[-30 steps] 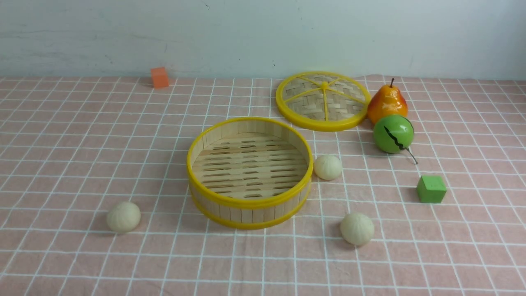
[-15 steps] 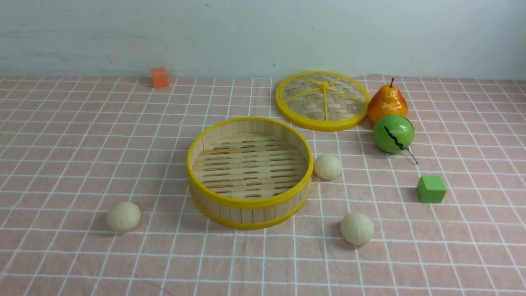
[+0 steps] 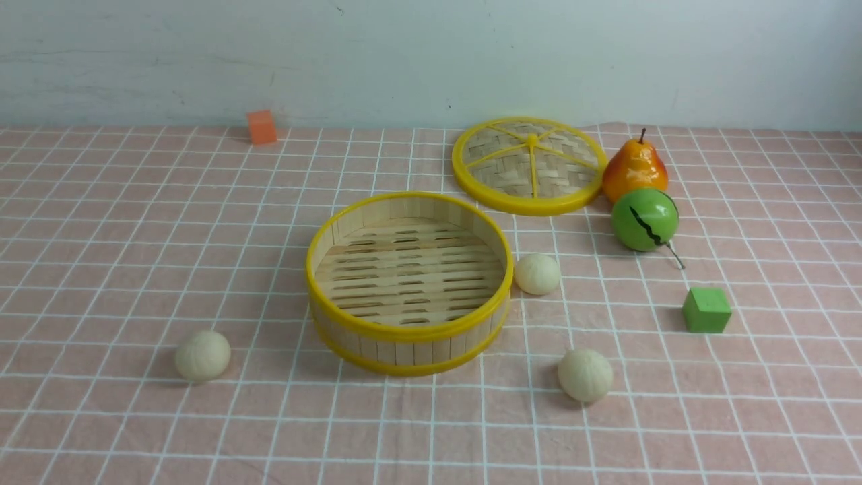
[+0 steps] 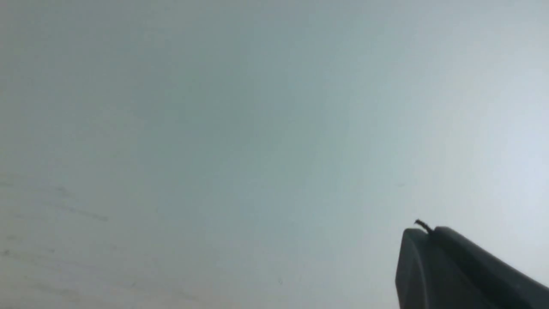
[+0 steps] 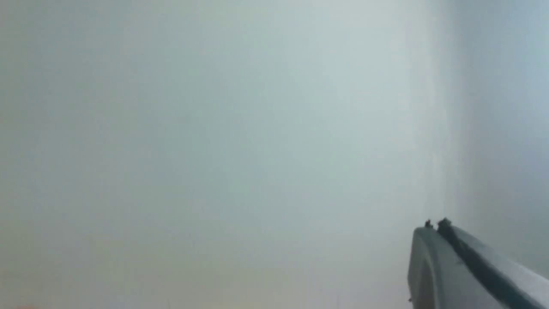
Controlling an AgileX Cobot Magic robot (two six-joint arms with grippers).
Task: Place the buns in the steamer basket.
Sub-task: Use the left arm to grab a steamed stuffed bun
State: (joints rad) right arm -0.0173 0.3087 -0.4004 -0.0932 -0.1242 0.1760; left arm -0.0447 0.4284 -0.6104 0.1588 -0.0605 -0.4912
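Steamer basket (image 3: 409, 350) at centre of the grid-patterned cloth, with three buns outside it: left bun (image 3: 203, 356) near left, middle bun (image 3: 537, 273) just beside the basket's right side, right bun (image 3: 585, 375) near right. Woven lid (image 3: 528, 162) lies behind and a little right of the basket, pear (image 3: 635, 172) and green ball (image 3: 645, 219) to its right; green cube (image 3: 706, 310) at right, orange cube (image 3: 262, 127) far left by the wall. Left gripper (image 4: 422, 231) and right gripper (image 5: 435, 227) both clenched on nothing, wall behind each in the wrist views.
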